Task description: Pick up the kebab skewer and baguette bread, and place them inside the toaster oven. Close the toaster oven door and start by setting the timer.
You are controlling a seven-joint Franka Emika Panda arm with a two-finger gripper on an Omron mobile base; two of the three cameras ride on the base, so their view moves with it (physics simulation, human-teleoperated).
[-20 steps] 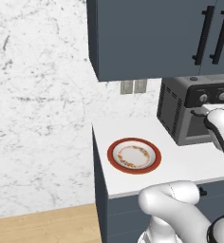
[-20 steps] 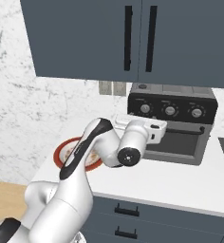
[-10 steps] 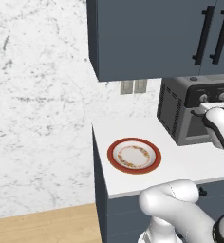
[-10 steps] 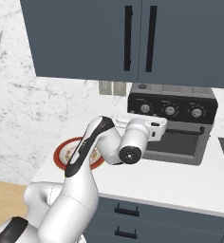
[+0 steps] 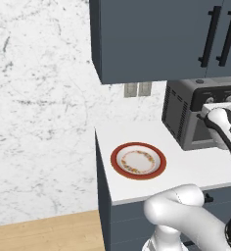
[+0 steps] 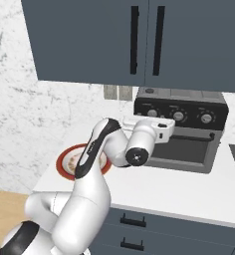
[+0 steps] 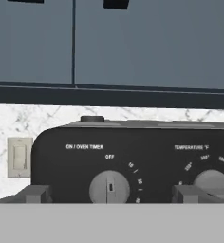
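The boxy dark grey metal toaster oven (image 6: 181,130) stands at the back of the white counter (image 5: 196,169), toward its right end, under the dark blue wall cabinets (image 6: 139,42); its glass-fronted drop-down door (image 6: 188,149) is up against the front. The black knob panel along its top carries three round knobs, and the timer knob (image 7: 109,188), marked ON / OVEN TIMER, points at OFF, with a temperature knob (image 7: 212,182) beside it. The tool (image 7: 109,193) hangs just in front of that timer knob with its fingers spread wide, gripping nothing. One red-rimmed round plate (image 5: 138,161) sits near the counter's left edge. A pale double wall switch (image 5: 137,89) is on the marbled backsplash behind.
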